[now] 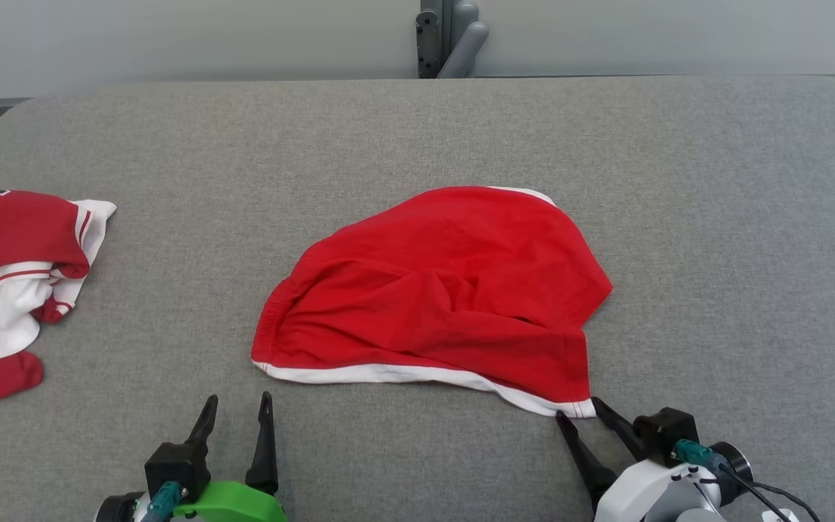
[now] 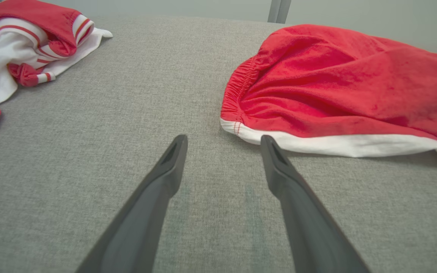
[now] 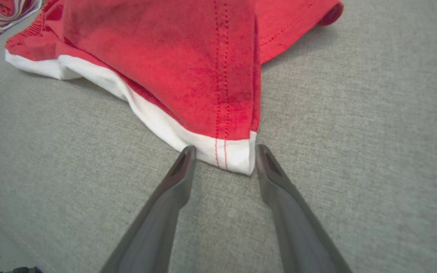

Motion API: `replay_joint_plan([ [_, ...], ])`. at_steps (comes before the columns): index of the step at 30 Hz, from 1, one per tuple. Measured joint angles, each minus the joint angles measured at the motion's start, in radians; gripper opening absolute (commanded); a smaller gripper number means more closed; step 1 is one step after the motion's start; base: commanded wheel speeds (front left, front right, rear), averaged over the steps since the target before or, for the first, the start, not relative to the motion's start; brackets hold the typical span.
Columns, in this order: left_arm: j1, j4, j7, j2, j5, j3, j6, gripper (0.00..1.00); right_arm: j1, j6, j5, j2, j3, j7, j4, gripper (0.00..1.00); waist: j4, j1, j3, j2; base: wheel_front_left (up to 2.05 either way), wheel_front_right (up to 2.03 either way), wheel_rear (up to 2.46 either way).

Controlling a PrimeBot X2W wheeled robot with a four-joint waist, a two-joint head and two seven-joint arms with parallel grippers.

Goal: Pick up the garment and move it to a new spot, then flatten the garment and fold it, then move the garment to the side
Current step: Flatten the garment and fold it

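Red shorts point(image 1: 439, 290) lie rumpled mid-table, nearer the front edge, on a grey woven tabletop point(image 1: 417, 130), with a gripper at each near corner.

Bare cloth surrounds the shorts on all sides, widest to the right; a grey post point(image 1: 450, 40) stands at the far edge. The right gripper point(image 1: 577, 407) has its jaws apart, the shorts' white-hemmed corner point(image 3: 233, 155) lying between the tips, unclamped. The left gripper point(image 1: 238, 397), jaws also apart, sits just beside the gathered elastic waistband point(image 2: 237, 91). A red-and-white jersey heap point(image 1: 11, 275) is cut off at the left edge.
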Motion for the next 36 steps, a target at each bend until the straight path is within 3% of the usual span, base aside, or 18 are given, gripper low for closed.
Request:
replay_joint_plan([
  [4, -0.009, 0.001, 0.0, 0.0, 0.0, -0.003, 0.0, 1.0, -0.011, 0.0, 0.001, -0.004, 0.014, 0.0, 0.003, 0.65, 0.005, 0.0, 0.012, 0.0, 0.0, 0.0, 0.0],
  [5, -0.01, 0.0, 0.0, 0.0, -0.002, -0.006, 0.0, 1.0, -0.014, 0.0, 0.003, -0.007, 0.019, 0.0, 0.003, 0.51, 0.007, 0.0, 0.016, 0.0, 0.0, 0.0, 0.0],
  [7, -0.011, -0.001, 0.0, 0.0, -0.003, -0.007, 0.0, 1.0, -0.017, 0.0, 0.004, -0.007, 0.021, 0.0, 0.003, 0.47, 0.008, 0.0, 0.019, 0.0, 0.0, 0.0, 0.0],
  [8, -0.012, -0.001, 0.0, 0.0, -0.003, -0.008, 0.0, 1.0, -0.017, 0.0, 0.004, -0.009, 0.024, -0.002, 0.002, 0.36, 0.009, 0.0, 0.021, 0.0, 0.0, 0.0, 0.0],
  [13, -0.013, -0.003, 0.0, 0.0, -0.015, -0.01, -0.002, 1.0, -0.012, 0.0, 0.004, -0.017, 0.008, -0.002, -0.018, 0.04, 0.004, 0.0, 0.024, 0.0, 0.0, 0.0, 0.0],
  [15, -0.016, -0.002, 0.0, 0.0, -0.03, -0.015, -0.015, 1.0, -0.005, 0.0, 0.004, -0.025, 0.0, -0.002, -0.028, 0.0, -0.001, 0.0, 0.026, 0.0, 0.0, 0.0, 0.0],
  [22, -0.041, 0.024, 0.0, 0.0, -0.058, -0.038, -0.062, 1.0, 0.006, 0.0, 0.004, -0.041, -0.013, -0.002, -0.048, 0.0, -0.024, 0.0, 0.034, 0.0, 0.0, 0.0, 0.0],
  [36, -0.093, 0.122, 0.0, -0.001, -0.054, 0.007, -0.096, 1.0, 0.002, 0.001, 0.005, -0.066, -0.024, -0.002, -0.059, 0.0, -0.076, 0.0, 0.058, 0.0, 0.0, 0.0, 0.0],
])
